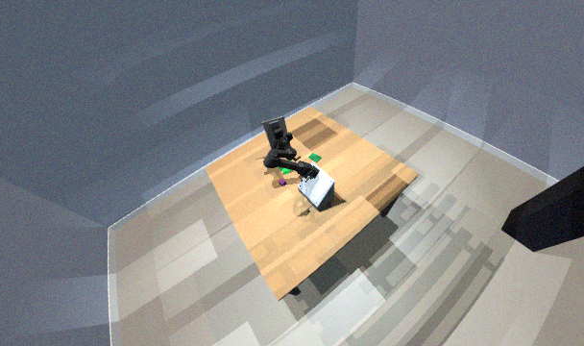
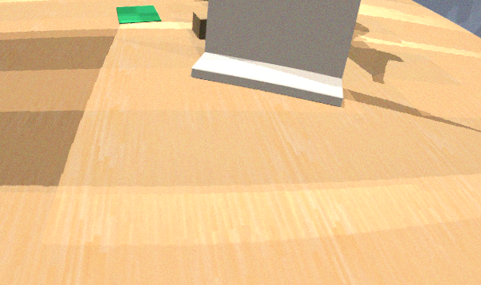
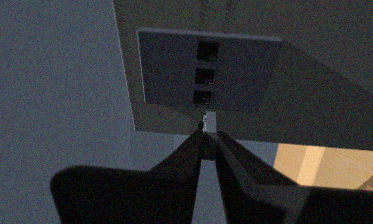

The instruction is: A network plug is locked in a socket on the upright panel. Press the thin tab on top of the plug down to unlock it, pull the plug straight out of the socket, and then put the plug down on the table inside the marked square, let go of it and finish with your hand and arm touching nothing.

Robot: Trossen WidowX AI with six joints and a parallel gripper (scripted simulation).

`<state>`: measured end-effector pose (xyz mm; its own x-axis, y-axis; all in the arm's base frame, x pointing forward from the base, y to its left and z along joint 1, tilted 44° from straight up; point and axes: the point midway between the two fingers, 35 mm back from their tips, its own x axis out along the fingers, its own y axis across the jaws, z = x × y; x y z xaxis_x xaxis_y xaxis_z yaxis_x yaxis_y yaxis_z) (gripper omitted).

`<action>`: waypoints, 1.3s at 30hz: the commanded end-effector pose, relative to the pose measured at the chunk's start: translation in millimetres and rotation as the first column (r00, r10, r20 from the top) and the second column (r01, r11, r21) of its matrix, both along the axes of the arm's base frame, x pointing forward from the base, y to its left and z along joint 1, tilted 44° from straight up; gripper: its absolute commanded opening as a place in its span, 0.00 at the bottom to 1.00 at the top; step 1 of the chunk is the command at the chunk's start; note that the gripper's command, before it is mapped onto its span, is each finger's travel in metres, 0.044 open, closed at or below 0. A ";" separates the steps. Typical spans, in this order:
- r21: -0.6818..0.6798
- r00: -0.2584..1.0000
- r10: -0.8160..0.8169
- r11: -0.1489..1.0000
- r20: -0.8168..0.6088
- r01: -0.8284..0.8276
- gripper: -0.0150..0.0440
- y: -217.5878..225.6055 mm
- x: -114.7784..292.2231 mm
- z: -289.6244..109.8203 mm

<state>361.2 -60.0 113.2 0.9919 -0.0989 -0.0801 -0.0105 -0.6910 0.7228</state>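
Note:
My gripper (image 1: 310, 177) (image 3: 208, 137) is shut on the plug (image 3: 211, 121), a small pale piece at the fingertips in the wrist view. The plug shows below the faceplate (image 3: 172, 70) and looks clear of its sockets; the exact gap is hard to tell. Three dark socket openings (image 3: 207, 51) (image 3: 204, 76) (image 3: 202, 97) look empty. The upright panel (image 1: 317, 189) (image 2: 280, 32) (image 3: 337, 115) stands on the table; only its back shows in the exterior view. Two green patches (image 1: 314, 157) (image 1: 285, 170) lie on the table; one green patch (image 2: 138, 14) shows in the exterior view. The tab is too small to see.
A small purple block (image 1: 282, 183) lies on the table (image 1: 258, 231) near one green patch. A brown block (image 2: 200, 25) is partly hidden beside the panel in the exterior view. The panel's foot (image 2: 264, 81) sticks out behind it. The arm's base (image 1: 275, 130) stands at the table's far edge.

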 end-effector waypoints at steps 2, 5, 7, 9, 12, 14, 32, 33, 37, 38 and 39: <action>0.004 1.000 -0.004 1.000 -0.004 0.004 0.25 0.7 -2.9 -0.2; 0.004 1.000 -0.004 1.000 -0.004 0.004 0.25 1.3 -4.0 0.2; 0.004 1.000 -0.004 1.000 -0.004 0.004 0.25 1.6 -4.7 0.6; 0.004 1.000 -0.004 1.000 -0.004 0.004 0.25 2.0 -5.4 0.9; 0.004 1.000 -0.004 1.000 -0.004 0.004 0.25 2.5 -6.5 1.4; 0.000 1.000 0.000 1.000 -0.001 0.000 0.25 1.0 -4.8 2.9; 0.001 1.000 -0.003 1.000 -0.005 0.003 0.25 -28.2 -19.1 31.0; 0.001 1.000 -0.003 1.000 -0.005 0.003 0.25 -29.7 -20.3 32.5; 0.001 1.000 -0.003 1.000 -0.006 0.003 0.25 -35.3 -25.0 38.7; 0.001 1.000 -0.003 1.000 -0.006 0.003 0.25 -36.7 -26.3 40.3; 0.001 1.000 -0.004 1.000 -0.006 0.004 0.25 -38.0 -27.6 41.8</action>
<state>337.5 -94.2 149.7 0.9906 -0.1062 -0.0857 -0.0121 -0.6938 0.7201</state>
